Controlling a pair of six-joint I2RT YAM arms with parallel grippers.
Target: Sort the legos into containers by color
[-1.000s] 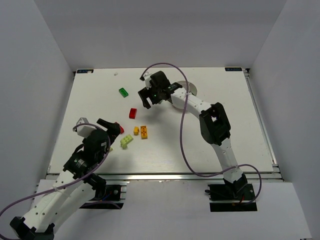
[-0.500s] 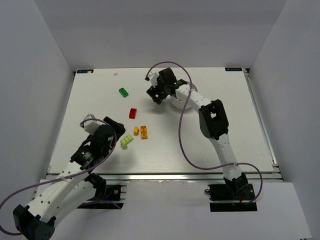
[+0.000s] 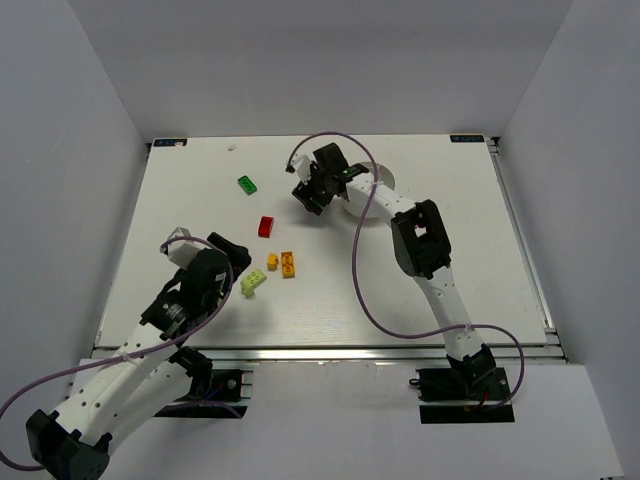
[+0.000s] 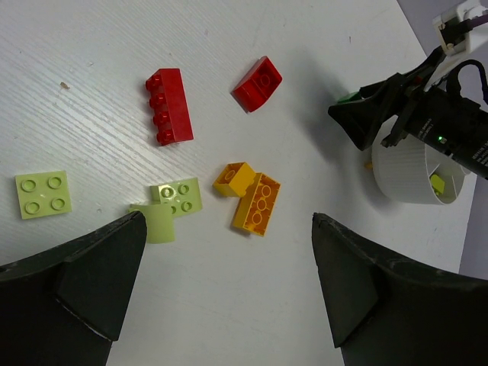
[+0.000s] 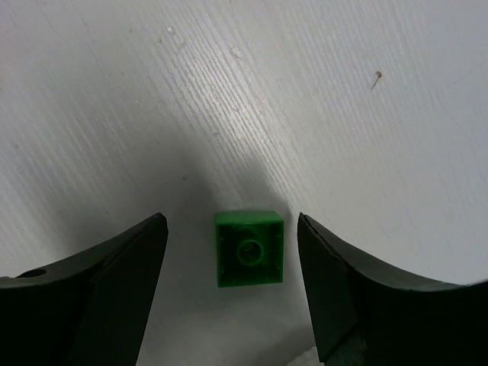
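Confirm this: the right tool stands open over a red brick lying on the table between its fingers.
Not red: the brick is green. The right wrist view shows it on the table, with the right tool open over it.

No text, number or brand can be read in any view. At the far edge of the worktop (image 3: 450, 260), a small dark strip at the far left corner (image 3: 168, 143) and another at the far right corner (image 3: 466, 138) may carry marks, but they are too small to make out. In the left wrist view the studs on the red lego (image 4: 169, 105) show no lettering that can be read.
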